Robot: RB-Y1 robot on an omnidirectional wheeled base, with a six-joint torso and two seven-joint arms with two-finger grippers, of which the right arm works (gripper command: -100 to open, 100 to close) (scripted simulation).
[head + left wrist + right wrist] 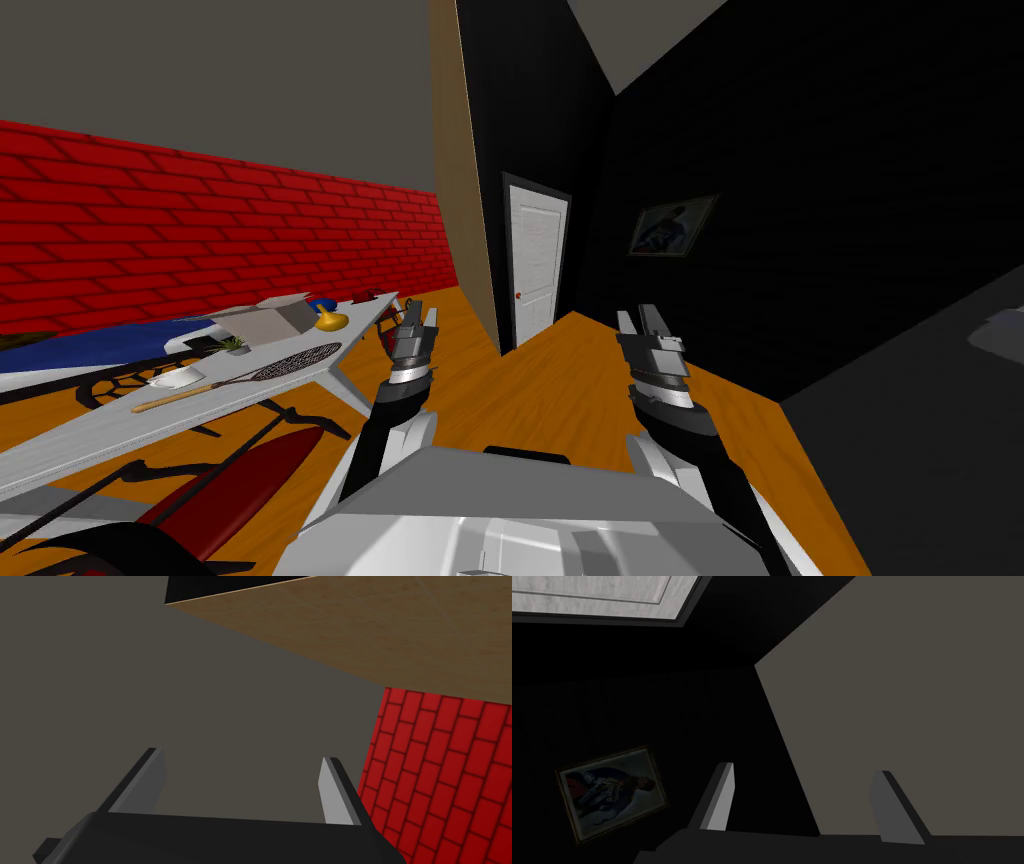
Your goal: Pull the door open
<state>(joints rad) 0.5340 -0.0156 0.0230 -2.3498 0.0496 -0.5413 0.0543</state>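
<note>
A white panelled door [536, 266] in a dark frame stands shut at the far end of a short passage, several steps ahead of me. A small red knob [518, 295] sits on its left edge. The top of this door [597, 596] also shows in the right wrist view. My left gripper [418, 320] is held up in front of my chest, open and empty [240, 781]. My right gripper [640, 325] is raised beside it, also open and empty [804, 801]. Both are far short of the door.
A long grey table [90, 430] with a racket [270, 370] and small items stands at my left before a red brick wall [200, 230]. A tan wall end [465, 180] juts out left of the door. Black walls line the right, above orange floor [560, 390].
</note>
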